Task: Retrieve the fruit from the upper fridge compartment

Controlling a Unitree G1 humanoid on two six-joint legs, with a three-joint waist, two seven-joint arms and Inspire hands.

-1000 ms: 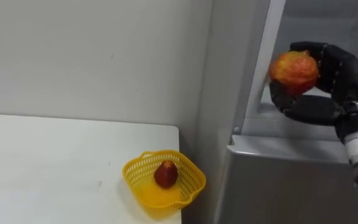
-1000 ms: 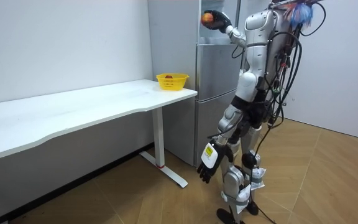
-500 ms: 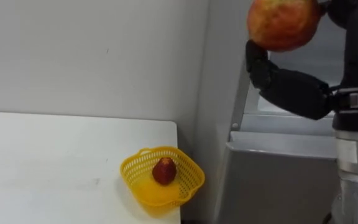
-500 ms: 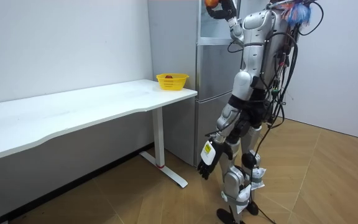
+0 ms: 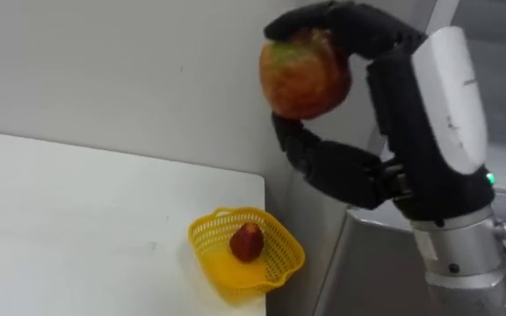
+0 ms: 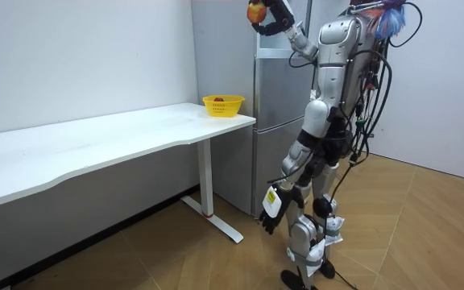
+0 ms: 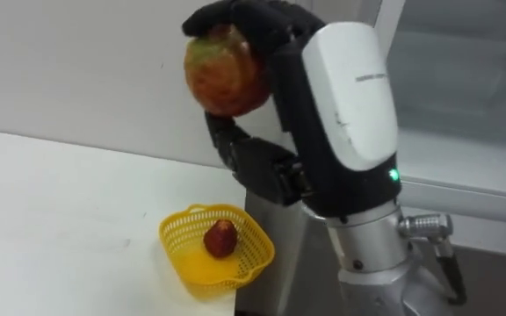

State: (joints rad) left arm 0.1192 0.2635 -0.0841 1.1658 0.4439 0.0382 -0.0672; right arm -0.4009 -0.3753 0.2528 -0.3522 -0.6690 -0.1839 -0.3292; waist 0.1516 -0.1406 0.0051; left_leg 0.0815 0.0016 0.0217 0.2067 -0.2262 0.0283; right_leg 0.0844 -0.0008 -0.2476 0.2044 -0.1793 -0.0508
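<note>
A red-and-yellow apple is held high in my right hand, whose dark fingers and thumb curl round it. It hangs above and to the right of a yellow mesh basket at the white table's right corner. A small red fruit lies in the basket. The grey fridge stands to the right of the table. My left hand hangs low at my side in the room view.
A plain white wall runs behind the table. The fridge's open upper compartment lies behind my right arm. Wooden floor spreads around where I stand, facing the fridge.
My right hand has carried the apple leftward, out from the fridge's upper opening and over toward the basket. The head camera has shifted as well.
</note>
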